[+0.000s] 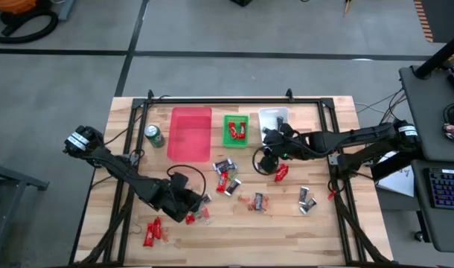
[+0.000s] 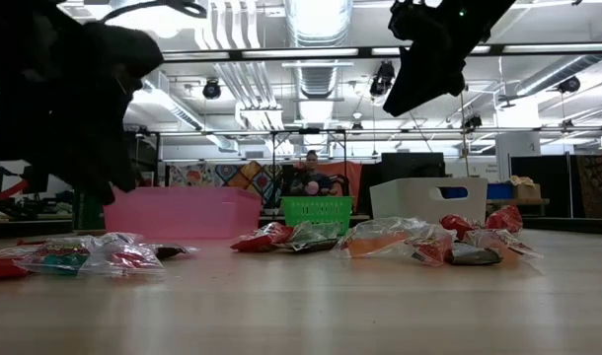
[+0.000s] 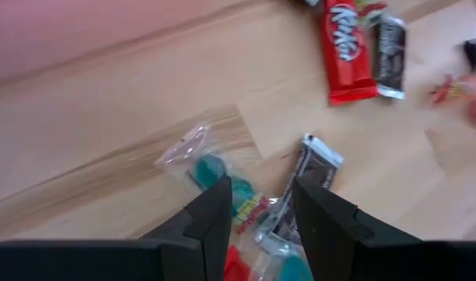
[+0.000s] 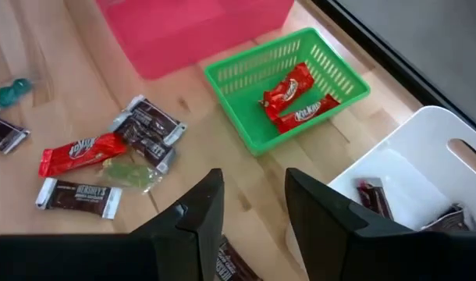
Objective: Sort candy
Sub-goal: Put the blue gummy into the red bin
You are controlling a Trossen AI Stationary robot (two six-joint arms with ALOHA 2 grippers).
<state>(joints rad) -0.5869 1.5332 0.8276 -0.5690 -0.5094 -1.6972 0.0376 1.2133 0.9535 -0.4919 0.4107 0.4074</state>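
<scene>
Wrapped candy lies scattered on the wooden table [image 1: 286, 223]: a red and dark group [image 1: 225, 179], a red piece [image 1: 281, 173], dark pieces [image 1: 307, 199] and red ones [image 1: 152, 232]. My left gripper [image 1: 193, 205] [image 3: 260, 211] is open and hovers just above clear-wrapped teal and red candy [image 3: 222, 176], next to a dark-silver piece [image 3: 316, 164]. In the low view it hangs clear of that candy [image 2: 84, 256]. My right gripper [image 1: 268, 158] [image 4: 253, 199] is open and empty, raised between the centre group and the white bin [image 4: 425, 164].
Three bins stand in a row near the far edge: pink [image 1: 191, 134], green [image 1: 236, 130] holding red candy [image 4: 293, 94], and white [image 1: 274, 117] holding dark candy [image 4: 374, 199]. A green can [image 1: 154, 136] stands left of the pink bin. Bare wood lies along the near edge.
</scene>
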